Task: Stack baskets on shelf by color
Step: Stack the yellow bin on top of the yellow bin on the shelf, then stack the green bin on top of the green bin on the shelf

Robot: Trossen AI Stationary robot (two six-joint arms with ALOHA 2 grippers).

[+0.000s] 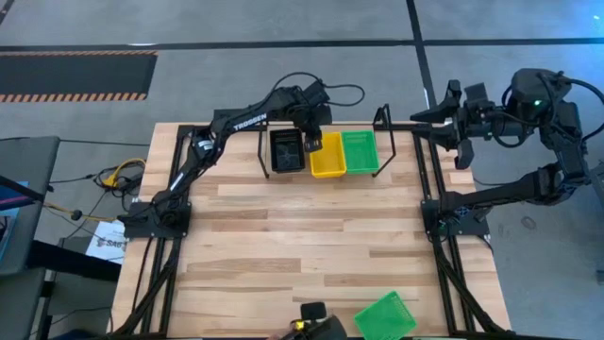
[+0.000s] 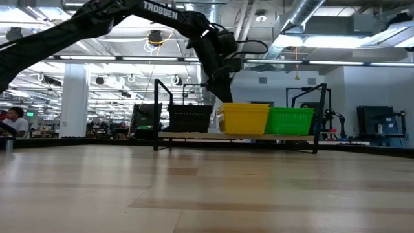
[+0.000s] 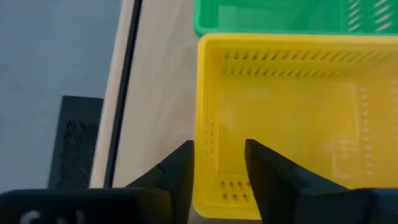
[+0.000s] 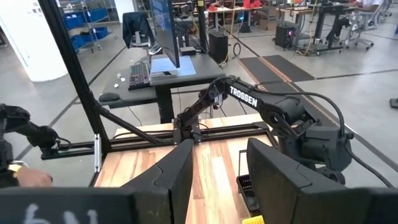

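On the shelf [image 1: 382, 123] at the table's far edge stand a black basket [image 1: 286, 151], a yellow basket [image 1: 327, 157] and a green basket [image 1: 359, 151] side by side, each on its bottom. My left gripper [image 3: 219, 168] is open over the yellow basket's far left corner, pointing steeply down, one finger outside the far end wall and one inside. Another green basket [image 1: 385, 316] lies tilted at the table's near edge. My right gripper [image 4: 221, 174] hovers open and level beyond the table's far right corner, holding nothing. My left gripper stands astride the yellow basket's far end wall [image 3: 205, 134], near its left corner, coming from above. The inner finger [image 3: 273, 174] is clear of the wall. Whether the outer finger [image 3: 177, 171] touches the rim I cannot tell. The basket rests on the shelf.
The shelf's thin upright posts [image 2: 156, 110] rise at both ends of the row. A dark object [image 1: 313, 314] sits at the near edge beside the loose green basket. Bare wood lies between the shelf and the near edge.
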